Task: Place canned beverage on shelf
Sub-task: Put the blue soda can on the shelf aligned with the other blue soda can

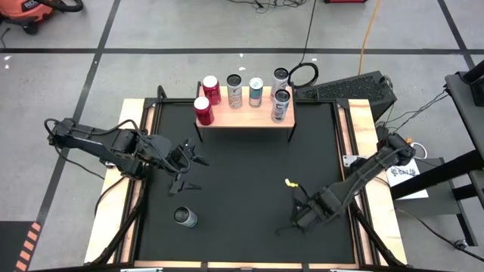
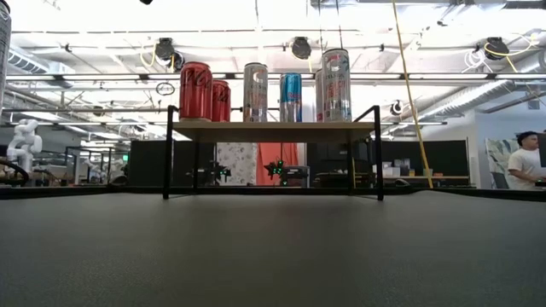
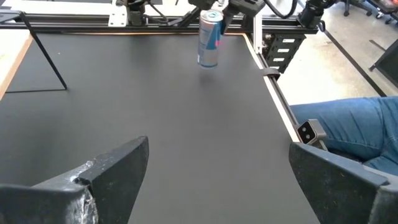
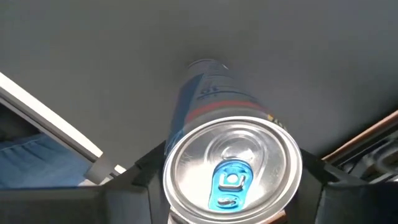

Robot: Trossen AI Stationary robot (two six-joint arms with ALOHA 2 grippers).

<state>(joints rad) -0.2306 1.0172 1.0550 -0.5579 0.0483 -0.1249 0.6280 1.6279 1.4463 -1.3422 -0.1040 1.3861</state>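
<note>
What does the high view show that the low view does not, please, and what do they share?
Only the high view shows both arms, the left gripper with jaws open and the right gripper, plus a loose can standing on the black mat. Only the low view shows the room behind, with a person at its right edge. Both show the shelf and its cans.

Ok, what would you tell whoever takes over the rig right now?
Left gripper: open, empty, hovering over the mat's left side.
Right gripper: closed around the blue-tab can at the front right of the mat; the can looks upright and already lifted.
Shelf: at the back, six cans on it.
Spare can: upright on the mat, front left.
Left to do: set the gripped can on the shelf, then probably the spare can.
</note>
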